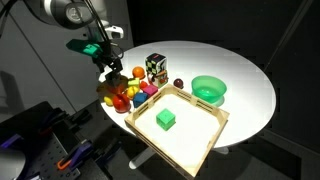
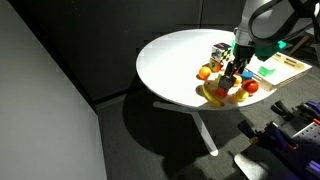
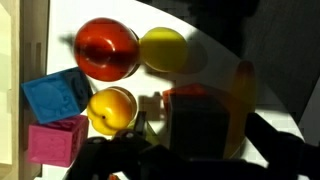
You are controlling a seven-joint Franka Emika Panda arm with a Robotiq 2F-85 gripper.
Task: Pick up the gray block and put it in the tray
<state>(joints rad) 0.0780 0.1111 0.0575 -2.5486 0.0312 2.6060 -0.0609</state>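
In the wrist view a small dark cube, apparently the gray block in shadow, sits between my fingers among toy fruit and blocks. My gripper is open around it, with a small gap showing at the left finger. In both exterior views the gripper is low over the toy pile and the block shows at its fingertips. The light wooden tray stands at the table's near side with a green cube in it. Its corner shows in an exterior view.
Around the block lie a red fruit, a yellow lemon, an orange fruit, a blue block, a pink block and a banana. A patterned cube and a green bowl stand nearby.
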